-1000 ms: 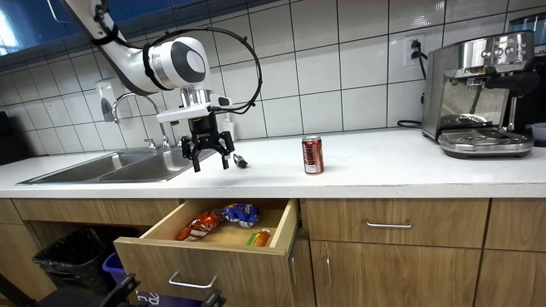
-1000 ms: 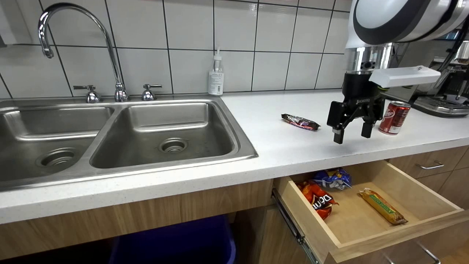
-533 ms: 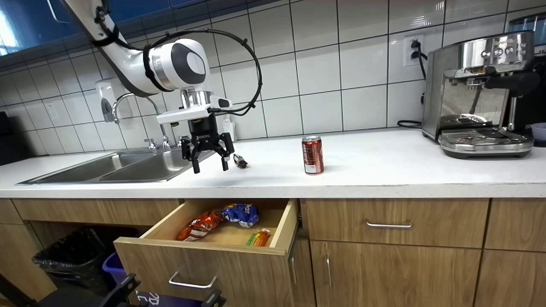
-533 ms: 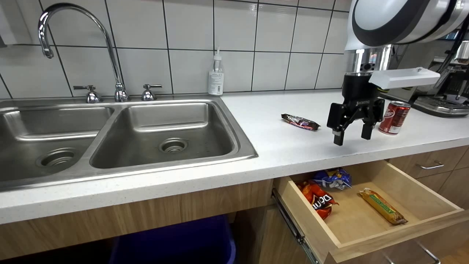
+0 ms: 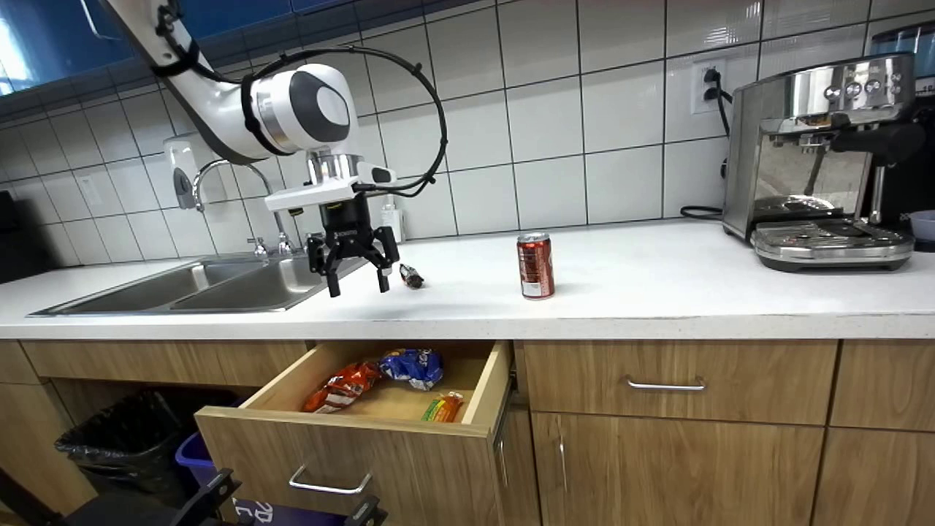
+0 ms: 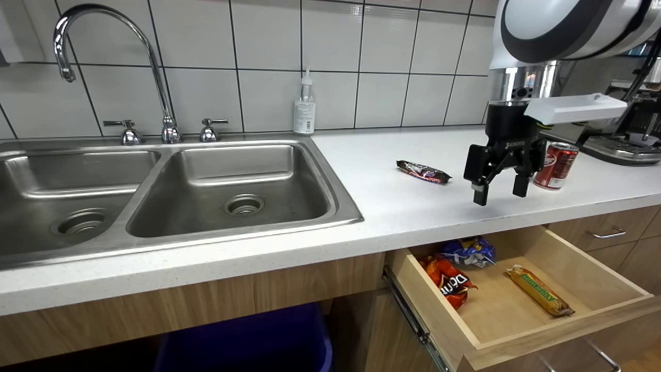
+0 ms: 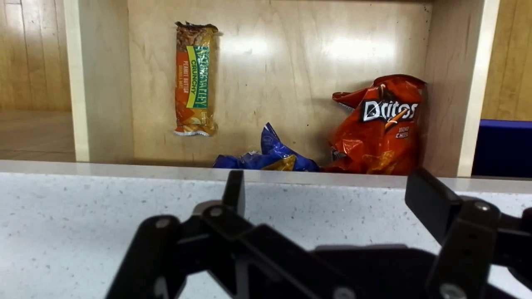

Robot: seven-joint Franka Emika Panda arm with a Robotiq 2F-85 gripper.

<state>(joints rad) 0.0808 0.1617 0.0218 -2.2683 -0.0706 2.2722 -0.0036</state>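
My arm (image 5: 318,106) bends so my wrist (image 6: 516,82) points straight down, jaws spread apart above the table (image 5: 467,296) near its front edge; the wrapped bar (image 6: 423,172) lies farther back, the drawer (image 5: 409,453) juts out below.

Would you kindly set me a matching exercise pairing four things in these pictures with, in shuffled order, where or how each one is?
Things:
1. Dark-wrapped bar
2. Soda can
3. Pincer
4. Doritos bag

Places and states:
A. In the pulled-out drawer, next to a blue bag
B. Jaws apart, holding nothing
C. Lying on the counter
D. Standing upright on the counter

Pairs: 1-C, 2-D, 3-B, 4-A.
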